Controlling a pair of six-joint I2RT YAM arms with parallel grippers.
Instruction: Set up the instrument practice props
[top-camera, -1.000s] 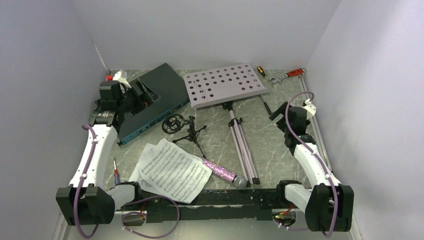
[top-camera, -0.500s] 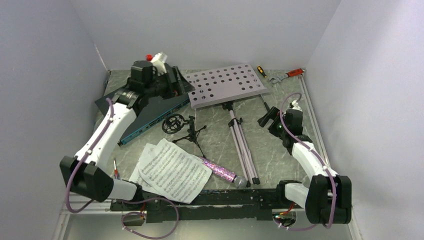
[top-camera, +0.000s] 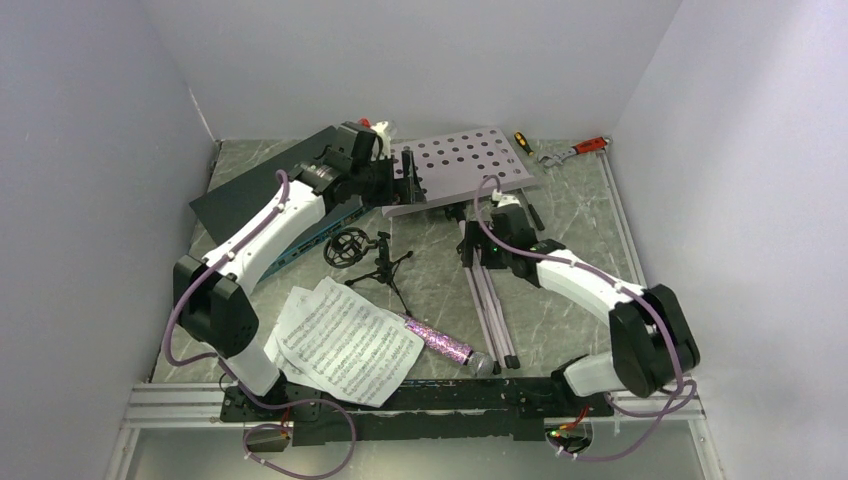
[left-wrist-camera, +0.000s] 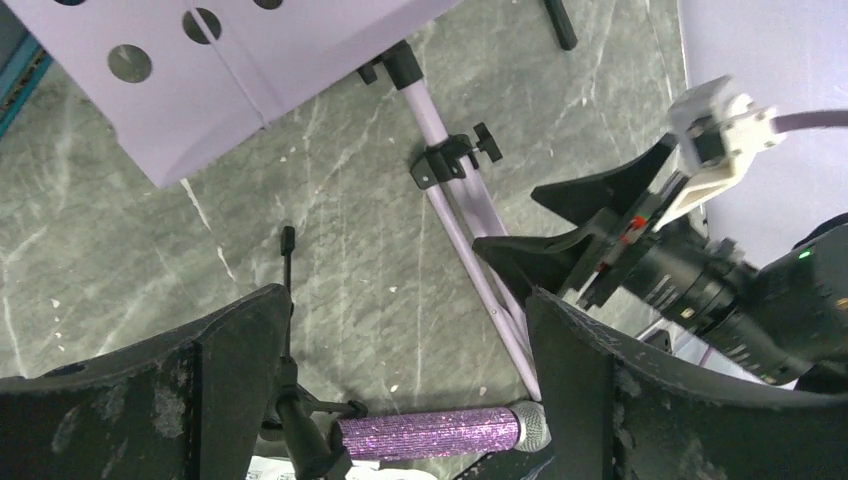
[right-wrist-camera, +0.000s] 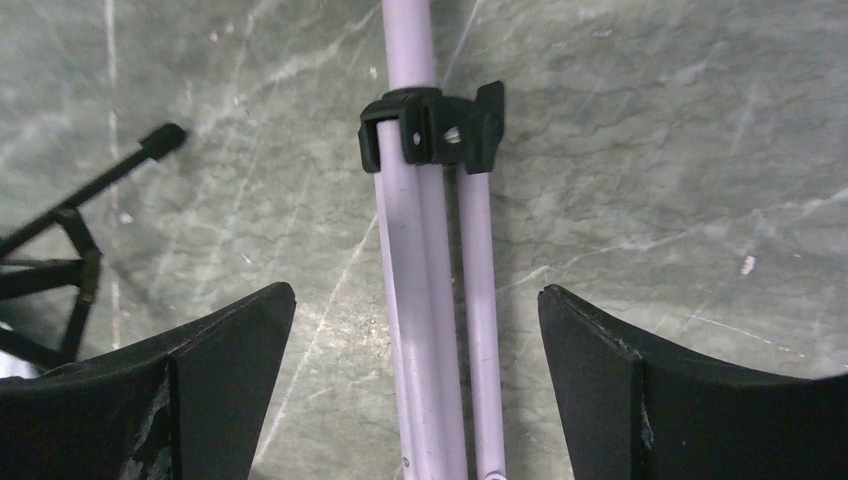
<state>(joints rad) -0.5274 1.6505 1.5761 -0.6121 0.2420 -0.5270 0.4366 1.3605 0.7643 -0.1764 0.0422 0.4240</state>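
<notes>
The pale-lilac perforated music stand (top-camera: 470, 165) lies flat at the back, its folded silver tripod (top-camera: 487, 295) pointing toward me. My right gripper (top-camera: 479, 255) is open, low over the tripod; in the right wrist view (right-wrist-camera: 415, 390) its jaws straddle the poles (right-wrist-camera: 410, 250) just below a black clamp (right-wrist-camera: 430, 130), apart from them. My left gripper (top-camera: 410, 186) is open and empty above the plate's near-left corner (left-wrist-camera: 250, 70). Two sheet-music pages (top-camera: 345, 340) lie front left. The purple glitter microphone (top-camera: 440, 342) lies beside them. The black mic stand (top-camera: 372, 258) stands on its legs.
A dark flat box with a teal edge (top-camera: 255, 200) lies at the back left under my left arm. An orange screwdriver (top-camera: 522, 143) and a red tool (top-camera: 578, 150) lie at the back right. A red-handled tool (top-camera: 232, 350) lies front left. Walls enclose three sides.
My left arm swung right, from over the dark box to the music stand's near-left corner. My right arm swung left, from the right side to over the stand's tripod poles.
</notes>
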